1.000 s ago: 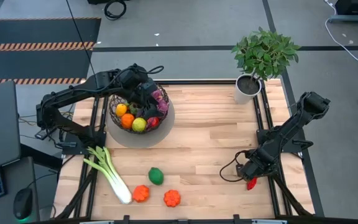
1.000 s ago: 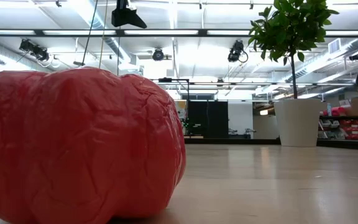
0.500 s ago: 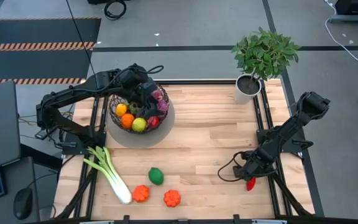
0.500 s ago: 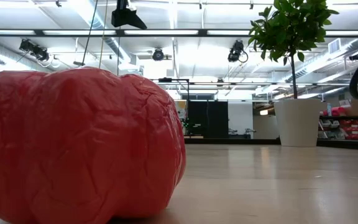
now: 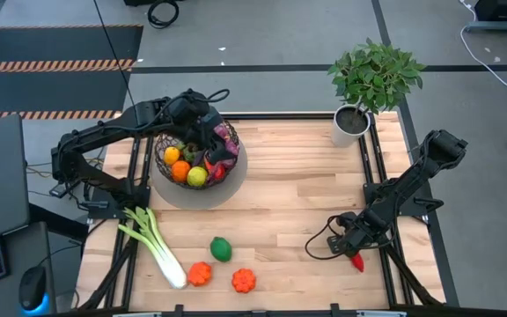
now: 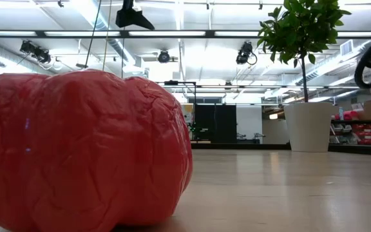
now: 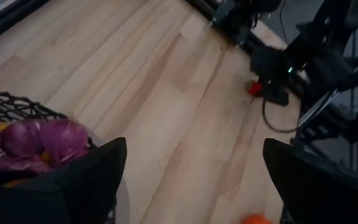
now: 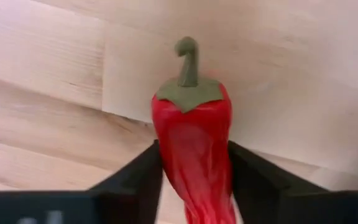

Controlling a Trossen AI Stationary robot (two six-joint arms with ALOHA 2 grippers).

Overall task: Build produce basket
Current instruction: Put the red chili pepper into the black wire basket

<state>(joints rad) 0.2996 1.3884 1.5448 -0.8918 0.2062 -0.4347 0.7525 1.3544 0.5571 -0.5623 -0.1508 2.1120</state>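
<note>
Chilli: red chilli [image 8: 193, 149] lies at the table's [image 5: 306, 189] 4 o'clock edge, green stem pointing away from the wrist.
Right gripper [image 8: 193, 163]: both fingers pressed against the chilli's sides.
Left gripper [image 5: 208, 141]: spread wide, holding nothing, over the basket [image 5: 167, 170] at 10 o'clock.
Loose produce: leek [image 5: 154, 246], lime [image 5: 222, 249] near 7 o'clock.

Bright overhead strip lighting — soft shadows
</note>
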